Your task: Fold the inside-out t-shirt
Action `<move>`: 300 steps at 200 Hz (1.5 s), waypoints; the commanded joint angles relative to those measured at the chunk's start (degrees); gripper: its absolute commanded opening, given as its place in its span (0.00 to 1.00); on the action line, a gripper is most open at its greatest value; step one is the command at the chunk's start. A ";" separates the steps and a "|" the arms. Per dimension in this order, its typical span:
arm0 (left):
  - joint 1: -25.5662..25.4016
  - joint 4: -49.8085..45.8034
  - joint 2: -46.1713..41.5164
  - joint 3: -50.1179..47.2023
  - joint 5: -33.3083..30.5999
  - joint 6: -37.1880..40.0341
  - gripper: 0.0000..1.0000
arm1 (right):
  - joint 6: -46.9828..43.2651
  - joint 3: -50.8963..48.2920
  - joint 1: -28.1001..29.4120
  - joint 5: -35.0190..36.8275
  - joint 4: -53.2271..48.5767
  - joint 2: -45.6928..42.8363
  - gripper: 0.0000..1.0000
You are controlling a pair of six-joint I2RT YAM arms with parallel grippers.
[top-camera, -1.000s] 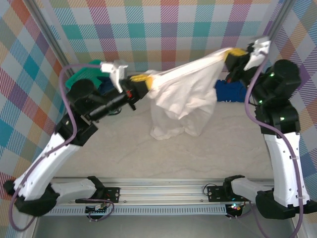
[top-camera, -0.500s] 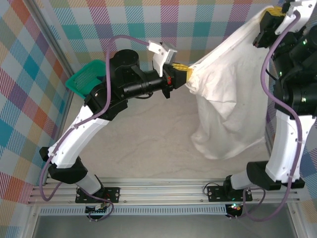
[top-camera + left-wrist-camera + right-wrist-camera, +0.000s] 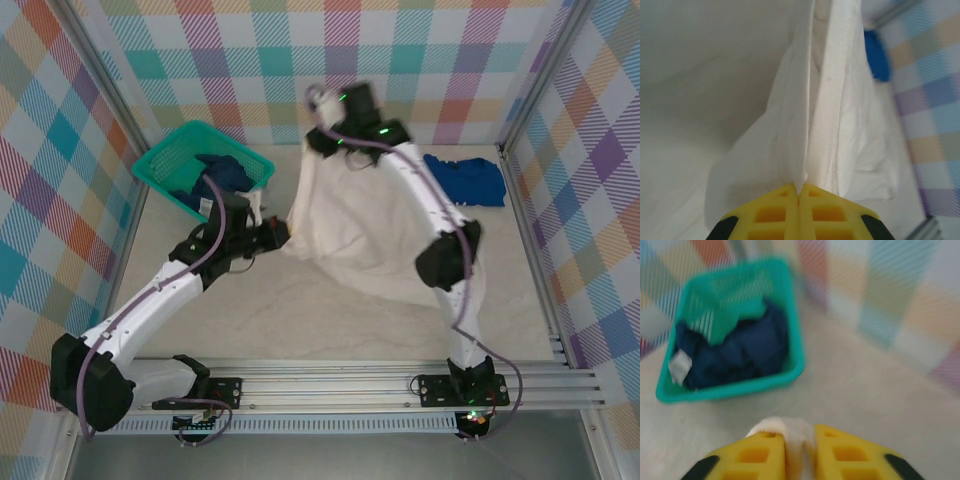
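The white t-shirt (image 3: 370,225) trails loosely over the middle of the table, held up at two points on its left side. My left gripper (image 3: 279,232) is well above the table at the shirt's left edge and shut on a fold of its hem (image 3: 815,115), the yellow fingertips (image 3: 775,212) pressed together. My right gripper (image 3: 313,151) is at the shirt's far left corner, near the back wall. Its yellow fingers (image 3: 757,455) pinch a small white bunch of cloth (image 3: 790,432). The right arm reaches across above the shirt and hides part of it.
A green basket (image 3: 165,160) holding a dark navy garment (image 3: 220,176) stands at the back left, close to both grippers; the basket (image 3: 800,360) also lies just ahead in the right wrist view. A folded bright blue shirt (image 3: 466,180) lies at the back right.
Both grippers came down and to the left with the shirt. It hung stretched in the air at the right before; now it trails over the table from both raised grippers.
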 commanded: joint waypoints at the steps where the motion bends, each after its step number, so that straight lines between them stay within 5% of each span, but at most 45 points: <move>1: 1.62 3.35 -2.99 -6.35 -0.49 -5.32 0.00 | -1.19 3.62 1.91 -4.14 -9.06 1.85 0.36; 16: 2.24 3.38 -3.59 -9.45 -0.32 -5.37 0.00 | -1.35 -6.16 2.35 -4.78 -7.64 -2.37 0.43; 61: 4.57 2.07 -5.38 -12.52 1.14 -5.99 0.00 | -3.46 -64.43 4.02 -9.68 19.87 -33.72 0.53; 95: 6.71 1.34 -5.72 -13.02 3.46 -7.50 0.00 | -10.59 -82.04 10.11 -7.17 30.89 -38.90 0.57; 167: 9.03 0.43 -6.23 -12.49 5.57 -8.13 0.00 | -16.32 -81.66 15.58 -2.71 41.43 -28.22 0.60; 197: 9.54 -1.86 -5.78 -12.65 2.69 -6.49 0.00 | -13.20 -80.99 14.06 -4.28 42.23 -30.72 0.11; 218: 9.58 -2.48 -4.05 -12.19 -0.89 -3.93 0.00 | -8.14 -79.29 10.79 -10.22 37.82 -34.02 0.00; 250: 9.58 -3.47 -4.85 -7.36 -8.68 3.53 0.47 | -1.53 -78.18 8.46 -15.95 33.97 -35.11 0.00; 272: 9.58 -1.44 -4.83 -3.46 -17.96 7.29 0.60 | 2.49 -79.33 8.46 -16.57 35.81 -34.56 0.00; 300: 9.58 -0.97 6.88 6.89 -20.87 12.66 0.67 | 3.61 -79.35 8.33 -16.79 36.48 -34.14 0.00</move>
